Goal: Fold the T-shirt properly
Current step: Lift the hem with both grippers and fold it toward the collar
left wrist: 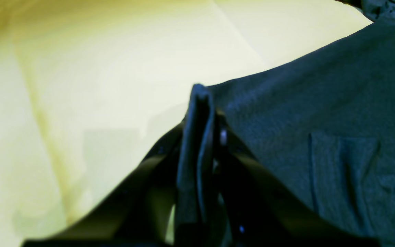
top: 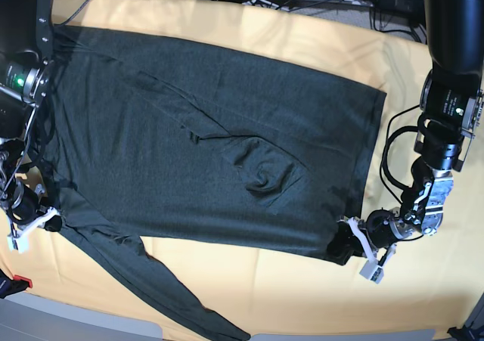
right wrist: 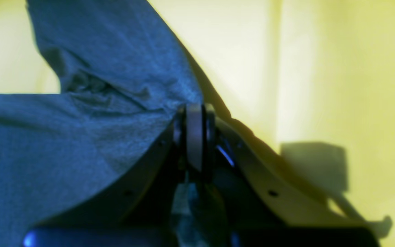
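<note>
T-shirt (top: 204, 137): dark charcoal-green knit, long-sleeved, lying flat across the pale yellow cloth (top: 272, 280), filling the centre of the base view from nine to three o'clock. Body mostly smooth; a bunched wrinkle sits just past centre toward four o'clock. One sleeve (top: 174, 296) trails off the near edge toward six o'clock.

Left gripper (left wrist: 202, 103): at the shirt's corner at four o'clock in the base view. Fingers clenched on a doubled fold of the fabric, which stands up between them in the left wrist view.

Right gripper (right wrist: 194, 120): at the shirt's near corner at eight o'clock in the base view, beside the sleeve root. Fingers pressed together at the shirt's edge, the cloth drawn into creases there; the pads appear to pinch fabric.

Step in hand, by judgement: the first fold, with both near corners gripped and already raised.

Next move, by judgement: carry both corners evenly toward twelve o'clock, keeping the edge taut so that the trailing sleeve does not drag or bunch underneath.
</note>
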You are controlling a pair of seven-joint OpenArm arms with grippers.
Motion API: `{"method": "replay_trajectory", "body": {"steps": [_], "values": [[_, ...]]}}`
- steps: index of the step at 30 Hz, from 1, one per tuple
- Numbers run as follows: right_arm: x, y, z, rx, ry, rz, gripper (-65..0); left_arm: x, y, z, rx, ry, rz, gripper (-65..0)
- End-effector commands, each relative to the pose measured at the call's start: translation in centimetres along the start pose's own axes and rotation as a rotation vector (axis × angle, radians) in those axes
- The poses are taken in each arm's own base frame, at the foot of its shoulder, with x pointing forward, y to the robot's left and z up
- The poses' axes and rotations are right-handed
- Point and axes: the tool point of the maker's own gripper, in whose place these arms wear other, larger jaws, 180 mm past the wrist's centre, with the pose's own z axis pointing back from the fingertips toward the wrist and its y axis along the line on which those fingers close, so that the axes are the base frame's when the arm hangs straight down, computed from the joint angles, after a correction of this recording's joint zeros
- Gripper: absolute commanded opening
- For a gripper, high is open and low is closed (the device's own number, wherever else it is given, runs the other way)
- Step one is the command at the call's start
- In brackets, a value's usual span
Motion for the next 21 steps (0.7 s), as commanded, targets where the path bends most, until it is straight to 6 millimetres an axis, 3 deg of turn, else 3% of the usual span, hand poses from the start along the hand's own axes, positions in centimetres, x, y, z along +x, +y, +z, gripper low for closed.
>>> {"method": "replay_trajectory", "body": {"steps": [1, 8, 13, 17, 21], "values": [[2.6, -1.0, 1.1, -0.015, -0.069, 0.011, -65.0, 3.0, 0.3, 0.3, -0.001, -0.079, -0.011, -65.0], [0.1, -1.3, 2.4, -0.031, -0.05, 0.064, -65.0, 3.5, 0.6, 0.7, 0.0, -0.116, 0.042, -65.0], [-1.3, -0.7, 4.7, -0.047, -0.044, 0.194, -65.0, 3.1, 0.1, 0.6, -0.022, -0.097, 0.119, -65.0], [-1.1, 0.6, 6.3, -0.037, -0.067, 0.277, -65.0, 3.4, -0.9, 1.0, -0.071, -0.086, 0.193, -65.0], [-0.8, 1.3, 7.2, -0.035, -0.074, 0.333, -65.0, 4.1, -2.3, 2.7, -0.155, -0.072, 0.275, -65.0]]}}
